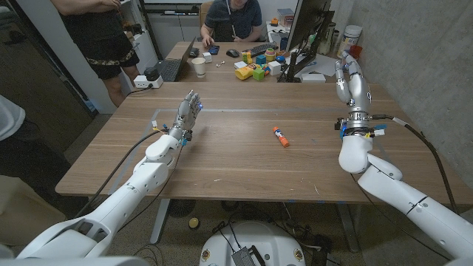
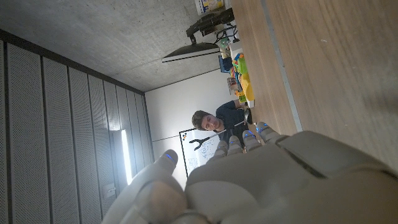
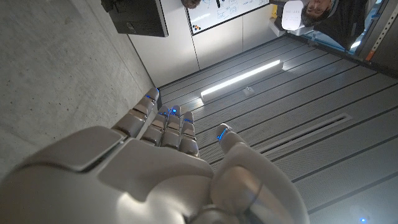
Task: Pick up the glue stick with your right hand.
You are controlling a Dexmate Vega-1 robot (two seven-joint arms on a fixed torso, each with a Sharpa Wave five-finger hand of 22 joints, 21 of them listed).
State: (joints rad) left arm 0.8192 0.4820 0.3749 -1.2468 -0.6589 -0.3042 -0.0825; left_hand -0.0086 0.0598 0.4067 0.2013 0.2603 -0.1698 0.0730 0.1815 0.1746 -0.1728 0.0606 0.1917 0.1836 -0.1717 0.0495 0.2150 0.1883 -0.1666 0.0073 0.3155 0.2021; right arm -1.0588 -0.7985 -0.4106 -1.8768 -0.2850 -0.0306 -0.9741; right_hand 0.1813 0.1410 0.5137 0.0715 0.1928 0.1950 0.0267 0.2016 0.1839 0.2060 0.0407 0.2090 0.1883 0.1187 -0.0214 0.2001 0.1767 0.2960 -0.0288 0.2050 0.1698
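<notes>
A wooden table (image 1: 222, 159) is seen from above w/ both robot arms raised over it. The right hand (image 1: 352, 80) is held upright above the table's far right, wrist bent up from the forearm, fingers partly curled and close together, nothing held. The left hand (image 1: 188, 113) is lifted at centre-left, fingers extended, slightly apart, holding nothing. The glue stick (image 1: 280, 137) is lying on the table right of centre, between the hands, well apart from each. Two people are visible beyond the far edge.
</notes>
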